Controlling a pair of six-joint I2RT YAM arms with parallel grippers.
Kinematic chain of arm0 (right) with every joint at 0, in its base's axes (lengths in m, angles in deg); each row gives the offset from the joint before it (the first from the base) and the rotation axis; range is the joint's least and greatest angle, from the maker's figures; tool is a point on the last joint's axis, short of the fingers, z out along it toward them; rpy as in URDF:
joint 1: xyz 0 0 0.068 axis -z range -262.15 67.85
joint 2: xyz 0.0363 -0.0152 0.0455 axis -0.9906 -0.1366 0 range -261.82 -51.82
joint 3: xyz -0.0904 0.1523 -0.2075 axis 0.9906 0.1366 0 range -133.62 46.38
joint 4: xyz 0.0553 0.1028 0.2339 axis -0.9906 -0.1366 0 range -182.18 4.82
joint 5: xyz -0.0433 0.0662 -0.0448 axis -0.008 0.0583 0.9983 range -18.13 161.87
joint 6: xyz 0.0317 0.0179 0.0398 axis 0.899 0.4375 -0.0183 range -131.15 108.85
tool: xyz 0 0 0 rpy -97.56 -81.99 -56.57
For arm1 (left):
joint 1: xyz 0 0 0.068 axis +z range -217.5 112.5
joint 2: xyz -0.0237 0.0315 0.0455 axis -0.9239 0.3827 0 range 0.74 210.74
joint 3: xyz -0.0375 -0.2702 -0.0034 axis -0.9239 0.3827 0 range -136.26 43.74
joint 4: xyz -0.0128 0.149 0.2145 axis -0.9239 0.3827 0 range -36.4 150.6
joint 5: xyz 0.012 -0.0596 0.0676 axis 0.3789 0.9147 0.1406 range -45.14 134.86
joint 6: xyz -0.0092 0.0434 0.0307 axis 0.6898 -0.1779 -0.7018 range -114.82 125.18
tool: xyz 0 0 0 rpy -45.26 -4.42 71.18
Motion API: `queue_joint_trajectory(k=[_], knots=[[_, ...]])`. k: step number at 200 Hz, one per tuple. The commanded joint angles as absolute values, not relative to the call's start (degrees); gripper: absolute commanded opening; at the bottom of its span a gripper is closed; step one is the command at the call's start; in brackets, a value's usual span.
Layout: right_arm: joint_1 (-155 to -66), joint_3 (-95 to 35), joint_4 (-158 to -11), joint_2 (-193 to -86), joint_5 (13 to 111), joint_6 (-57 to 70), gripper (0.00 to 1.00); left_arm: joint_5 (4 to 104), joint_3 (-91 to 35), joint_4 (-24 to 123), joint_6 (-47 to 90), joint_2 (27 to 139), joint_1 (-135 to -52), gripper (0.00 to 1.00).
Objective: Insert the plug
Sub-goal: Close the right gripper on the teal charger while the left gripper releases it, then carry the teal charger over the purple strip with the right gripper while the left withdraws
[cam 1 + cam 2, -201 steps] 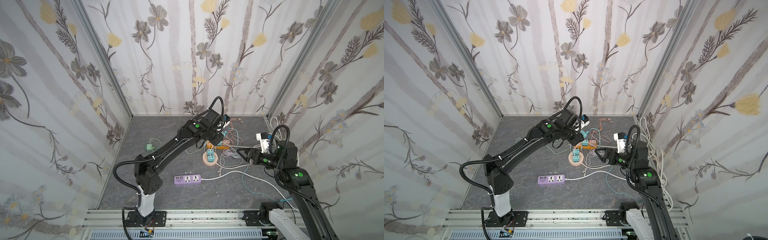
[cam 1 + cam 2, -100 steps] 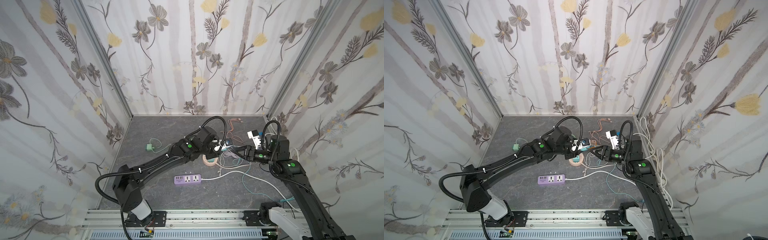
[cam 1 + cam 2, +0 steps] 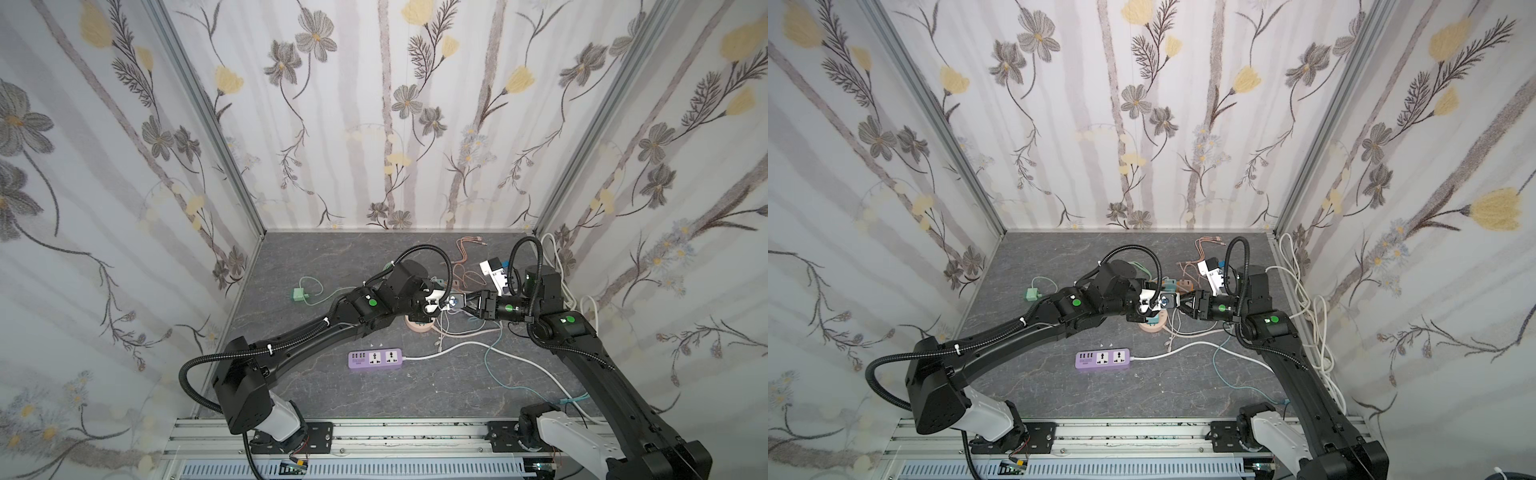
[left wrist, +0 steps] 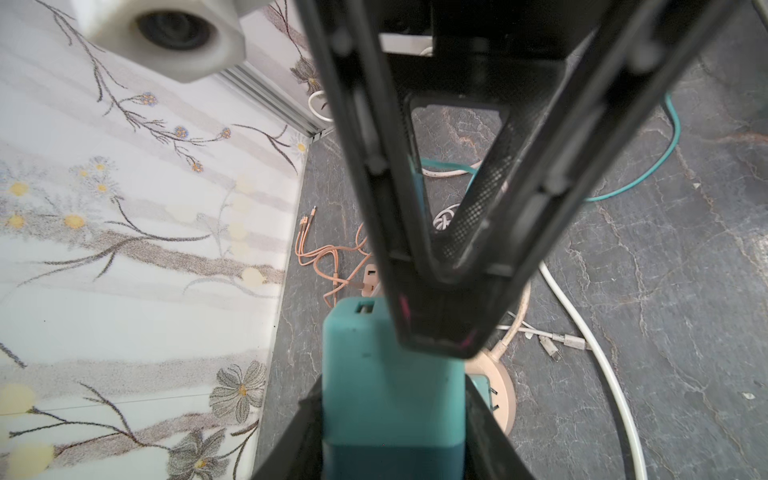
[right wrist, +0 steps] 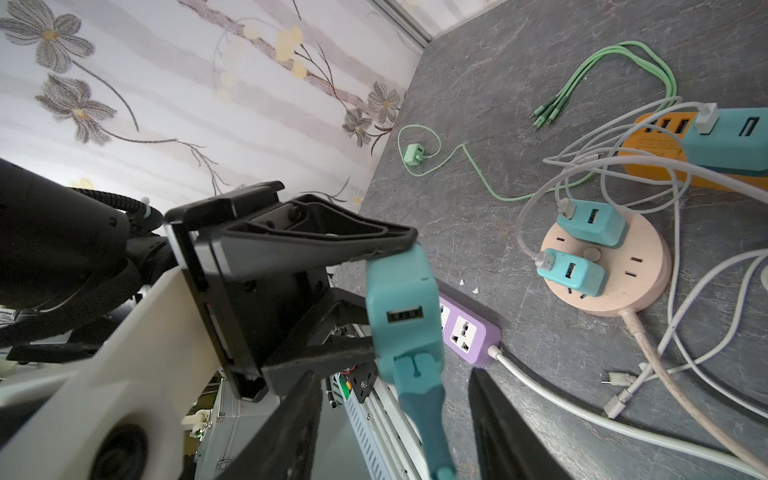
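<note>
Right pincer (image 3: 468, 300) nearer, ajar; left pincer (image 5: 390, 293) tight on teal charger (image 4: 386, 395); USB port (image 5: 405, 314) only wrist-visible.

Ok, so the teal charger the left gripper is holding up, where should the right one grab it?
By its port end: the teal charger sticks out past the left gripper's fingers there. I'd bring the right gripper head-on at the port face, jaws turned crosswise to the left fingers, and close on the two flat faces they leave bare.
</note>
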State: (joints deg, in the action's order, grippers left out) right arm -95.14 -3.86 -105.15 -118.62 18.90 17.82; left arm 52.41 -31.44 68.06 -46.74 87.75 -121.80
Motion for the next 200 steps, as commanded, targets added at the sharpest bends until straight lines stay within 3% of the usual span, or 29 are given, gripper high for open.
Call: queue_joint_trajectory(k=[1,90,137,182,189,200], knots=[[-95.8,-4.1,-100.8,-119.1,19.4,15.0,0.53,54.7,-30.7,65.8,-49.8,86.8,-122.1,0.0],[-98.2,-4.6,-95.7,-121.9,18.0,13.1,0.44,58.6,-30.0,67.0,-48.7,86.0,-122.2,0.0],[-99.1,-5.7,-96.7,-122.6,17.6,11.1,0.21,58.0,-29.4,67.6,-48.4,85.4,-122.2,0.0],[-99.7,-6.8,-99.2,-122.8,17.0,7.2,0.07,56.6,-27.3,66.2,-46.7,83.4,-122.1,0.0],[-99.9,-8.4,-99.9,-122.9,17.1,6.3,0.04,55.8,-26.3,64.8,-46.2,82.9,-122.1,0.08],[-100.5,-9.5,-101.5,-123.2,17.7,4.1,0.0,53.8,-24.1,61.2,-44.8,81.8,-122.1,0.35]])
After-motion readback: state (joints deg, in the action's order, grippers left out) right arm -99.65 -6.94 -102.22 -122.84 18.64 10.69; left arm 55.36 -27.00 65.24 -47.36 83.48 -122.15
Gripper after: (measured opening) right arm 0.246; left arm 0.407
